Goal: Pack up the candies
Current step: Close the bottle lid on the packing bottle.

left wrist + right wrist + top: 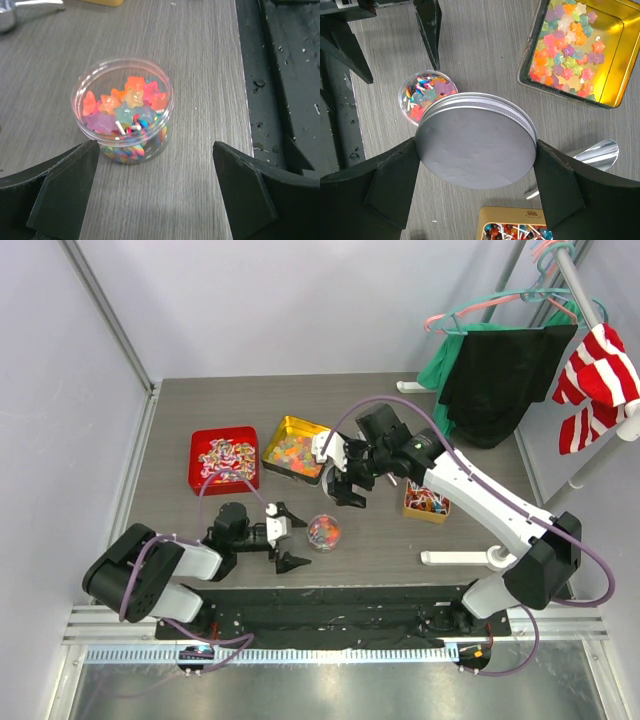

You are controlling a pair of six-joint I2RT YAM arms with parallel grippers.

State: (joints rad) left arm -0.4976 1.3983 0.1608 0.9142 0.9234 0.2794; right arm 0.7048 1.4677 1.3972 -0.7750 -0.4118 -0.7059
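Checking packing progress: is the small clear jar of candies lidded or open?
Open. The jar has no lid, its candies exposed; the right gripper holds the silver lid apart from it.

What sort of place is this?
Likely a robotics test cell, not a home: plain panel walls on metal framing, two robot arms bolted at the edge of the table, and a clothes rack as a prop.

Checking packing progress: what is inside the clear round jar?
In the jar, star gummies in orange, pink, blue and purple lie on top; striped sweets with white sticks show through the wall below. The core is covered.
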